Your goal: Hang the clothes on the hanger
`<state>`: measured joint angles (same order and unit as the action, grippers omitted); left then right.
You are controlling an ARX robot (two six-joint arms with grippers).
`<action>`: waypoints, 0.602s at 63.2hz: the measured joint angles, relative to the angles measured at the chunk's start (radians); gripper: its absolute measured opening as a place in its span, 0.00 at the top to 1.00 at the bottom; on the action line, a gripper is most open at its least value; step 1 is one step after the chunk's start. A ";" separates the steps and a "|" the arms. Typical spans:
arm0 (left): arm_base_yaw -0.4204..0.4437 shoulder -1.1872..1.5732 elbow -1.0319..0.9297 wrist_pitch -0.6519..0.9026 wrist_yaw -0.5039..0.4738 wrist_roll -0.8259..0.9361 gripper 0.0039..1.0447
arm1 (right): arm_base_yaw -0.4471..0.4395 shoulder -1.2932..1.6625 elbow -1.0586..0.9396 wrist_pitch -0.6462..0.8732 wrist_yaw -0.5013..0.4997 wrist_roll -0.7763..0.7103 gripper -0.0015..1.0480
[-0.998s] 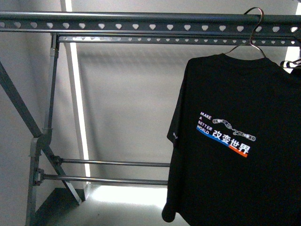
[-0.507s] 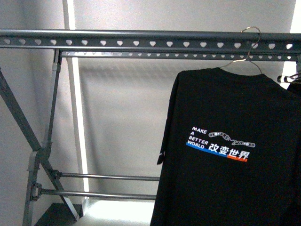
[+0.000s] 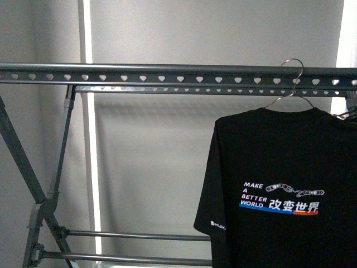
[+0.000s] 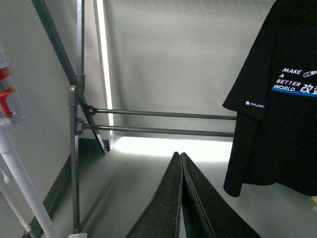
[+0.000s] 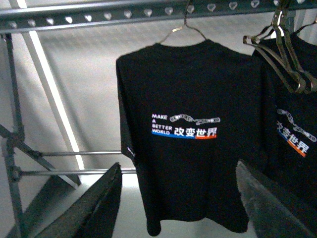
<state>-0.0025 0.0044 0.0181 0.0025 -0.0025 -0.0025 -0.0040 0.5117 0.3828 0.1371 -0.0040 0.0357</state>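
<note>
My left pincer pressed together, empty, above pale floor. My right pincer spread wide, holding nothing. Beyond: black T-shirt hanging by wire hook from grey rack's heart-punched rail. Right wrist alone shows second black shirt beside it. Grey wall behind, bright vertical strip.

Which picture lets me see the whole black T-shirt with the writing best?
The right wrist view: the T-shirt shows from collar to hem, hanging by its wire hook from the rack. The front view cuts off its right edge and bottom; the left wrist view catches only a sleeve and part of the print.
</note>
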 joint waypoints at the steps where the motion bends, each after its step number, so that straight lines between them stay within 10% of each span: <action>1: 0.000 0.000 0.000 0.000 0.000 0.000 0.97 | 0.000 -0.006 -0.016 0.004 0.002 -0.007 0.47; 20: 0.000 0.000 0.000 0.000 0.000 0.000 0.97 | 0.000 -0.122 -0.179 0.050 0.003 -0.034 0.99; 38: 0.000 0.000 0.000 0.000 0.000 0.000 0.97 | 0.000 -0.216 -0.273 0.050 0.003 -0.035 0.98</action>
<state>-0.0025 0.0044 0.0181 0.0025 -0.0021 -0.0025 -0.0040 0.2962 0.1097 0.1875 -0.0010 0.0002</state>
